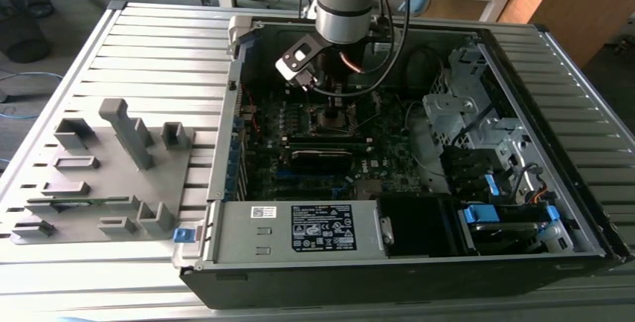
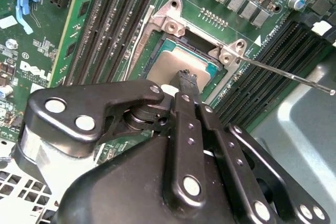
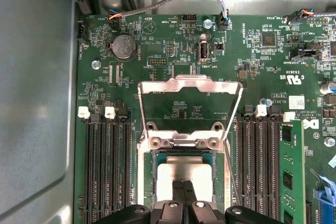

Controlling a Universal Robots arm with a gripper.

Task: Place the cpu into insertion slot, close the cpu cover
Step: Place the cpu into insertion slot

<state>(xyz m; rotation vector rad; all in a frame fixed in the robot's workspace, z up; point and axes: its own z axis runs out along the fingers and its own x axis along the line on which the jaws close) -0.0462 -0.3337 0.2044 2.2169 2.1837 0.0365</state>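
We reckon the cpu (image 3: 184,171) is already lying flat in the insertion slot (image 3: 184,155). The end effector (image 3: 183,184) is pinched together, tips down on the chip's face. The cpu cover (image 3: 189,81) is flipped up and the wire lever (image 2: 283,74) is loose, so closing is left.

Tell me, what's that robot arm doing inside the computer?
The robot arm is reaching down into an open computer case. Its gripper, fingertips together, is right at the cpu, which lies flat in the insertion slot. The cpu cover is flipped up and open, and its thin wire lever sticks out to the side. So the chip is in place but not covered yet.
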